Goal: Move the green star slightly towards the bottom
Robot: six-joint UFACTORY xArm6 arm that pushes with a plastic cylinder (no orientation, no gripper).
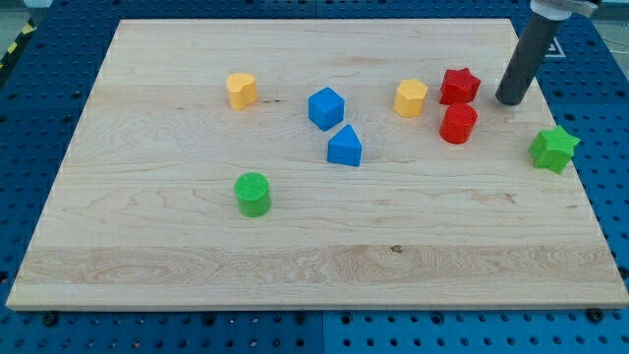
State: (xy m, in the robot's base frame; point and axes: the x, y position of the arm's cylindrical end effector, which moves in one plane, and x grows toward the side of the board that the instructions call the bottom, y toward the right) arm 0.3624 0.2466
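Observation:
The green star [554, 148] lies near the right edge of the wooden board [197, 256]. My tip [510, 100] rests on the board above and to the left of the star, apart from it. The tip stands just right of the red star [459, 87]. A red cylinder-like block [458, 124] sits below the red star, left of the green star.
A yellow block [411, 98] sits left of the red star. A blue cube [326, 108] and a blue triangular block [345, 147] lie near the middle. Another yellow block [242, 90] is at upper left. A green cylinder [253, 194] is at lower left.

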